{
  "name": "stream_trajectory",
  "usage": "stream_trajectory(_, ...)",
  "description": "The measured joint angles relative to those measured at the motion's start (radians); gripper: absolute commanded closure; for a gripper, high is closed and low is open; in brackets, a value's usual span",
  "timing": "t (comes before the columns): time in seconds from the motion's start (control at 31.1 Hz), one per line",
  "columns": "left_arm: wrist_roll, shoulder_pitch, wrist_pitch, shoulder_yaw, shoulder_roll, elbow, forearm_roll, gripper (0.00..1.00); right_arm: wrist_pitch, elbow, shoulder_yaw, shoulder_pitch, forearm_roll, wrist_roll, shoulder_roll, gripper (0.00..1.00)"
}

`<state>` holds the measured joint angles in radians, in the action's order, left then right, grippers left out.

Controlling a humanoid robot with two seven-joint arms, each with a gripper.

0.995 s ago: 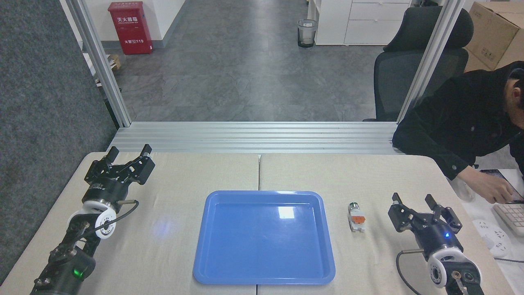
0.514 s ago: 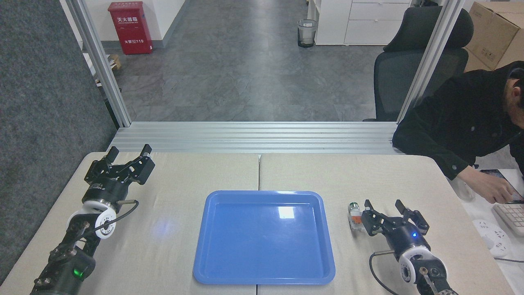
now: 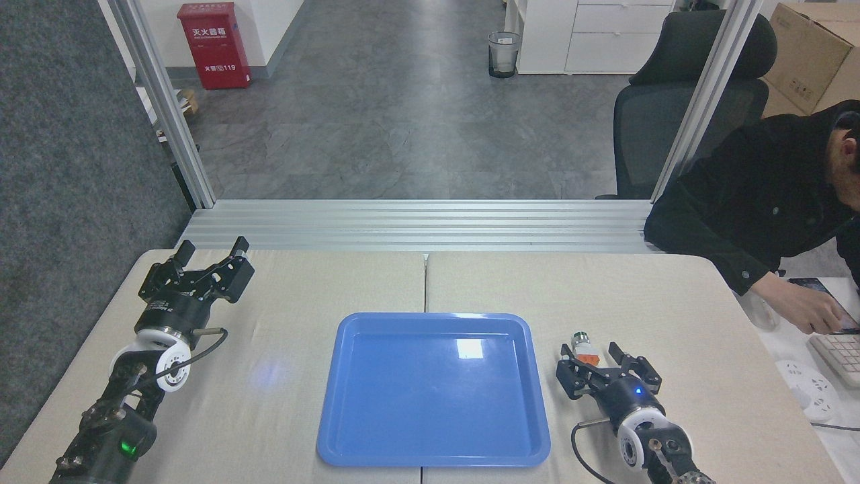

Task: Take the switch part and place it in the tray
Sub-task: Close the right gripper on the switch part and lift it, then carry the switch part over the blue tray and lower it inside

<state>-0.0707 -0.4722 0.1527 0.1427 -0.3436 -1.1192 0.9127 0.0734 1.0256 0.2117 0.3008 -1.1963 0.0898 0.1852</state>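
Switch part (image 3: pixel 584 347) lies flat on the surface (image 3: pixel 645 289), right in front of the right tool (image 3: pixel 600 364). Its dark green tip points away from the tool, and its white end sits between the two spread fingers, or just under them. I cannot tell if a finger touches it. The right tool is wide, holding nothing. The blue tray (image 3: pixel 434 457) is just to the left of this tool, near but apart from the switch.

The switch looks small and light, made of hard plastic with a shiny metal ring. It will not bend or squash. The round end may roll or slip, I think, so the flat sides of the white and orange block look like the best place to pinch. A soft, steady squeeze should be enough. If a finger bumps it first, such a light thing could slide away.

The left tool (image 3: pixel 209 259) is far off to the left, past the tray, also wide, with nothing in it.
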Motion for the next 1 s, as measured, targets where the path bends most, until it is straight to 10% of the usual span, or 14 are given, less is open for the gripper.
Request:
stream_trajectory(0.1, 0.000, 0.000, 0.000, 0.000, 0.000, 0.000, 0.000, 0.00, -0.002, -0.015, 0.009, 0.003, -0.002, 0.005, -0.011, 0.29)
stream_trajectory(0.32, 0.000, 0.000, 0.000, 0.000, 0.000, 0.000, 0.000, 0.00, -0.003, -0.039, 0.022, 0.005, -0.004, 0.010, -0.031, 0.99)
stream_trajectory(1.0, 0.000, 0.000, 0.000, 0.000, 0.000, 0.000, 0.000, 0.00, -0.071, 0.060, 0.045, 0.059, -0.016, 0.008, -0.077, 1.00)
